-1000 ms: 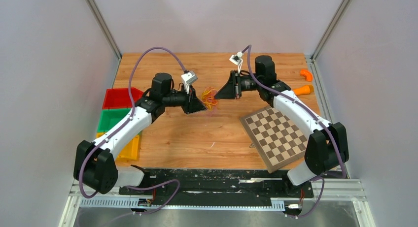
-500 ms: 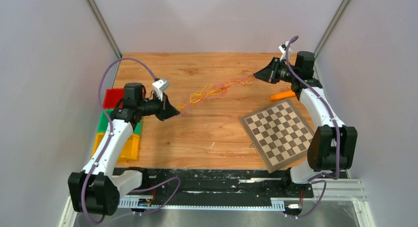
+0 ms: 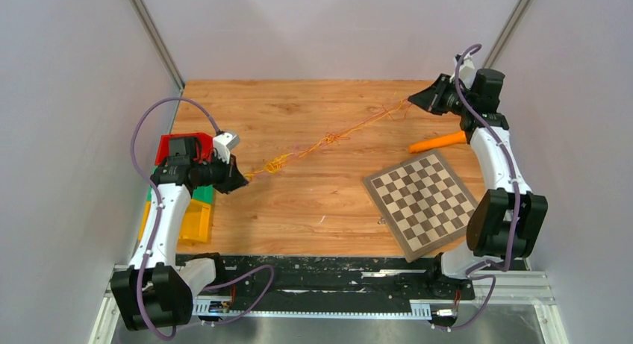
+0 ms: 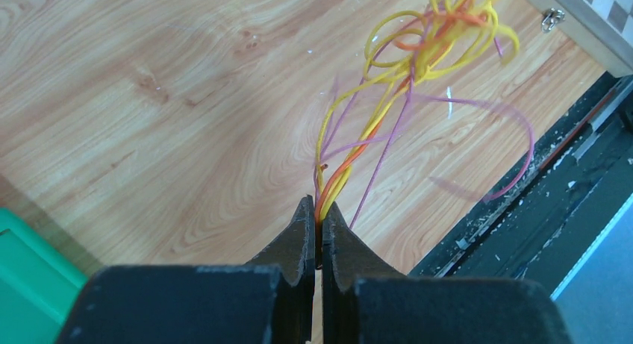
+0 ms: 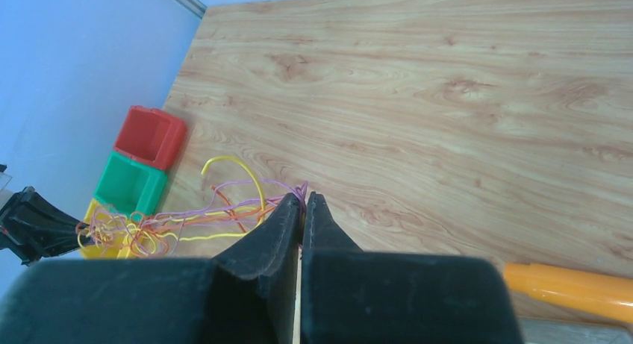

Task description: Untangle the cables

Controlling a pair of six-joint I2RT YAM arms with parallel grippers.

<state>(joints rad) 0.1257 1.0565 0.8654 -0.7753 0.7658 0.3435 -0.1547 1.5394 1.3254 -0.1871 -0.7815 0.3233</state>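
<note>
Leftmost, the coloured bins (image 3: pixel 200 219) sat along the edge of the wooden table (image 3: pixel 298 210). Just beside them the left gripper (image 4: pixel 317 210) was clamped on one end of the cables (image 3: pixel 328 139) — orange, yellow and purplish strands, bunched in a small clump near its tips. The bundle ran in a thin line across to the right gripper (image 5: pixel 302 202), pinched tight on the far end — seemingly the purple strands. A chessboard (image 3: pixel 422 202) lay nearer the bases.

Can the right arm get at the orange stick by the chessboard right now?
Probably not: the orange stick lies close with nothing between, but the right hand is shut on the cables, stretched taut to the left hand.
</note>
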